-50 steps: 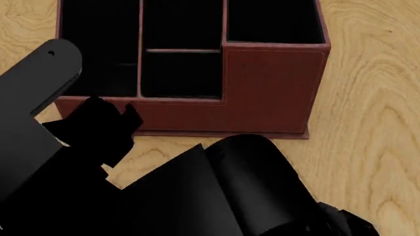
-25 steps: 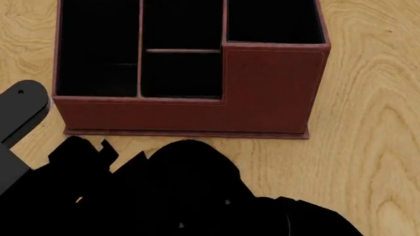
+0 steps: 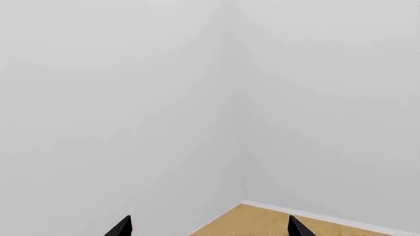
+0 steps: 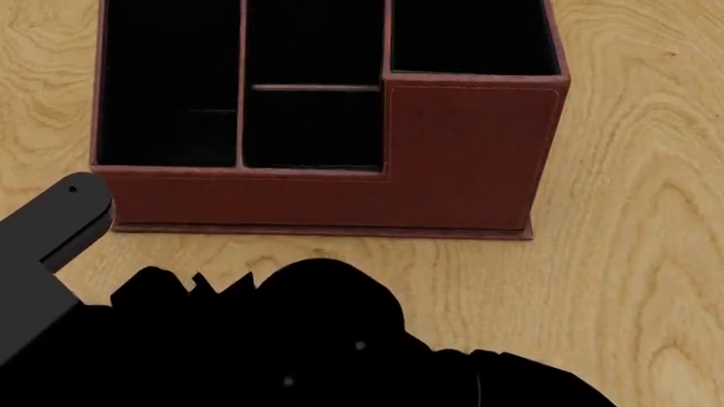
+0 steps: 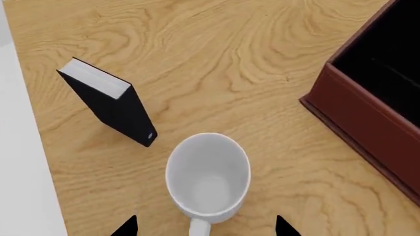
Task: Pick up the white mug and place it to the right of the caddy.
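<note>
From my head camera I had the caddy (image 4: 328,119) filling the top of the picture: a reddish-brown, leather-look box with stitched edges, black-lined compartments, and a taller section at its near right corner. It sat flat on the counter (image 4: 633,254), a pale wood surface with bold swirling grain. Below it, my arms were just matte black shapes across the bottom of the view, and I couldn't make out either gripper there.

The mug didn't show from the head at all. The right wrist camera gave it to me: the mug (image 5: 208,174), plain glossy white, upright, round mouth open to the lens, its handle pointing back toward the camera. It stood on the counter between a book (image 5: 108,101) and the caddy's corner (image 5: 367,113), apart from both. The book was small, with a black cover and white page edges, and it stood upright.

The right gripper (image 5: 204,227) was spread wide, its two black tips showing either side of the mug's near rim, not touching it.

The left wrist camera showed only smooth grey-white walls meeting in a corner, a strip of wood floor, and the left gripper (image 3: 208,227) with its tips wide apart and nothing between them.
</note>
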Robot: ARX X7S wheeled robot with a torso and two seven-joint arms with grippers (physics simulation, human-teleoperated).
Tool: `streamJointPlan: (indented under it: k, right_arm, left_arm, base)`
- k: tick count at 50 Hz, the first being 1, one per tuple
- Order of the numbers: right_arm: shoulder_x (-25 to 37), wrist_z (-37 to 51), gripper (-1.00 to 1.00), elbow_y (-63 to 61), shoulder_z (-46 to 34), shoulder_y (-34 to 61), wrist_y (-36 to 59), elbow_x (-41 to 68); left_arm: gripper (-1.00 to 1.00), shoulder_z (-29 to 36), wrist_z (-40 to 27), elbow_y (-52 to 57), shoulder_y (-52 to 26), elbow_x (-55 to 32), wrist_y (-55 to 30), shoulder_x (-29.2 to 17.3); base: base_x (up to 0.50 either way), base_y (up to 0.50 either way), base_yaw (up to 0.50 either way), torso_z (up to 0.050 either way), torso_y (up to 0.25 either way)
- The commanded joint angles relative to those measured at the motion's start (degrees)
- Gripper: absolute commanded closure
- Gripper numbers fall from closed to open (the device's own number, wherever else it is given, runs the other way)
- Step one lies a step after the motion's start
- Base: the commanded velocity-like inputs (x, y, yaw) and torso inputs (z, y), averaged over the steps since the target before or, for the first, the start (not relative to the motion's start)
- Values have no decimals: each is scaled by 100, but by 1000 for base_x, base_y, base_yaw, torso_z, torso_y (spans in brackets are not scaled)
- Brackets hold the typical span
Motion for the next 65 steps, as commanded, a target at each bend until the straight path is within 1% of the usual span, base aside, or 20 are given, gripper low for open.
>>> streamJointPlan:
  k: [1, 3, 7, 17, 19, 25, 41, 53, 65]
  right_arm:
    - [78, -96, -100, 201, -179, -75, -130, 7]
    - [85, -103, -100, 250, -217, -88, -140, 35]
    - [85, -99, -100, 359, -252, -114, -206, 203]
    - [100, -259, -100, 539, -364, -179, -278, 193]
    - [108, -291, -100, 550, -391, -188, -284, 145]
    - [103, -391, -100, 653, -437, -182, -332, 76]
    - [5, -756, -100, 967, -569, -110, -471, -161]
    - [-40, -879, -100, 1164, -693, -137, -642, -189]
    - [-79, -1089, -100, 1353, -900, -185, -766, -336]
  left_arm:
    - [-100, 181, 5, -62, -114, 73, 1, -58]
    - [-100, 281, 31, -96, -144, 144, 29, -44]
    - [-100, 281, 31, -99, -175, 120, 16, -58]
    - [-100, 404, 71, -119, -244, 199, 28, -15]
    - [-100, 510, 80, -141, -271, 266, 54, 3]
    - [-100, 452, 40, -104, -292, 193, -11, -44]
    - [-100, 657, -31, -147, -409, 269, -63, -120]
    - [-100, 696, 48, -170, -430, 337, -72, -35]
    - [-100, 851, 47, -225, -535, 394, -66, -78]
  base:
    - [0, 0, 0, 0, 0]
    - [0, 0, 0, 0, 0]
    - [0, 0, 0, 0, 0]
    - [0, 0, 0, 0, 0]
    - [0, 0, 0, 0, 0]
    - [0, 0, 0, 0, 0]
    - [0, 0, 0, 0, 0]
    - [0, 0, 0, 0, 0]
    - [0, 0, 0, 0, 0]
